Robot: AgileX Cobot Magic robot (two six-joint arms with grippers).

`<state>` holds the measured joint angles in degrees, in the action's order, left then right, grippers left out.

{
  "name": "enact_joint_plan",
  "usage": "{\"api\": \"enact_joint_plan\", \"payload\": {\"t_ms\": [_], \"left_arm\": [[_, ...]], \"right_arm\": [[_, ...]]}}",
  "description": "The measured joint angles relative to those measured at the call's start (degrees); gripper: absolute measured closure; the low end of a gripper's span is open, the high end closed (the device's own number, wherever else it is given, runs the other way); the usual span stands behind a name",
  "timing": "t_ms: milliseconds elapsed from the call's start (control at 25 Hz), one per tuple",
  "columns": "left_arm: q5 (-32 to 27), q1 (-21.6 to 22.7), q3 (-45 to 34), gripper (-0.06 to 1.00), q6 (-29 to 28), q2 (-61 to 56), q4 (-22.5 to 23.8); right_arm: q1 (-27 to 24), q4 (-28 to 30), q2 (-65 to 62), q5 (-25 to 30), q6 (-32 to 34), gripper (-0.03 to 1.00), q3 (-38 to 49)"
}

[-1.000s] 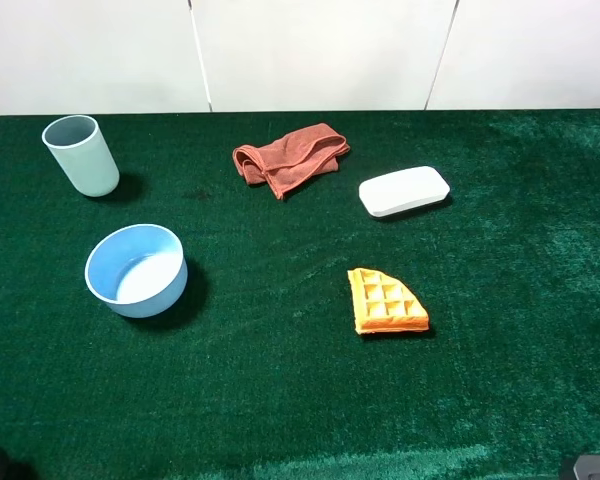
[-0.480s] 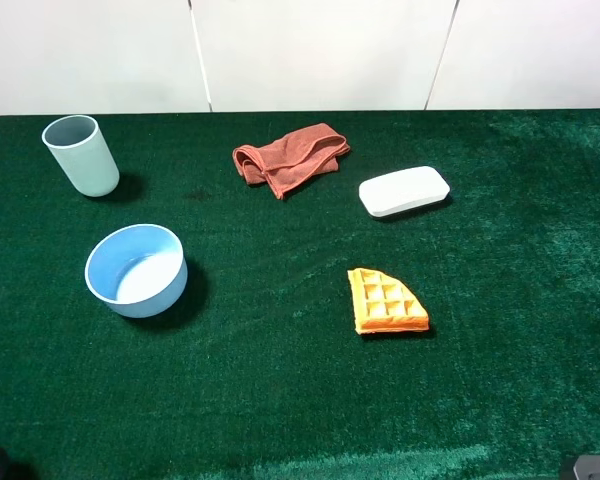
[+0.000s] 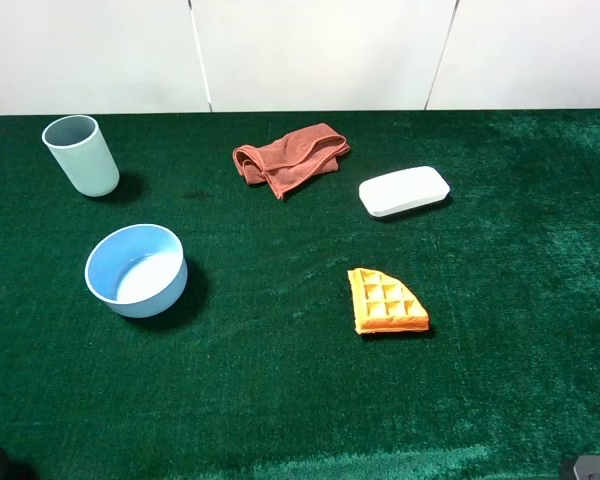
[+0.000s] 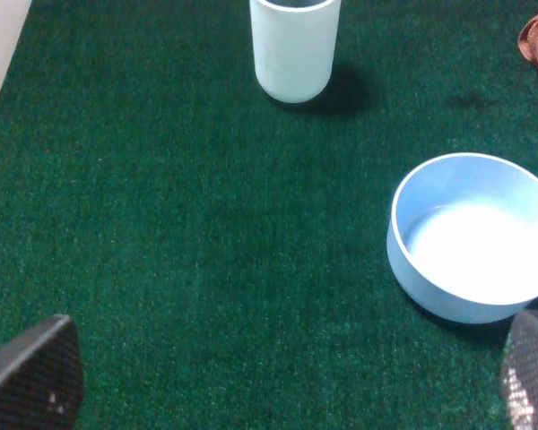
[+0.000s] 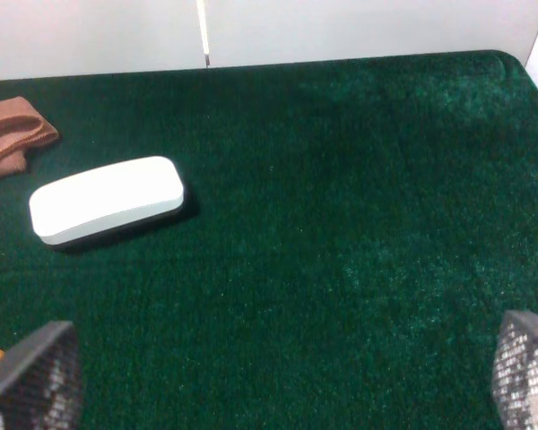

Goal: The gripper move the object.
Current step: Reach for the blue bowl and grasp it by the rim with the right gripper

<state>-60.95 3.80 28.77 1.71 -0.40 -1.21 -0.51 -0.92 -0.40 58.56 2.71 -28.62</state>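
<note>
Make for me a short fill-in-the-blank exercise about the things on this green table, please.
1. The light-blue bowl is ____ inside.
2. The waffle piece lies nearer to the white ____ than to the bowl.
3. The pale cup stands ____, opening upward.
4. The fingers of the left gripper are ____, holding nothing.
Missing words: empty; case; upright; open.

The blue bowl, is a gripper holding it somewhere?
No, nothing is held. The blue bowl sits free on the green mat, and the left gripper and right gripper are both open with nothing between their fingers.
</note>
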Motion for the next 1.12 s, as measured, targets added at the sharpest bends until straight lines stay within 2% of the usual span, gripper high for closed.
{"api": "enact_joint_plan", "payload": {"t_ms": [1120], "left_arm": [[0.0,0.0,0.0,0.02,0.0,0.0,0.0]], "right_arm": [[0.0,-0.1,0.0,0.0,0.0,0.27,0.0]]}}
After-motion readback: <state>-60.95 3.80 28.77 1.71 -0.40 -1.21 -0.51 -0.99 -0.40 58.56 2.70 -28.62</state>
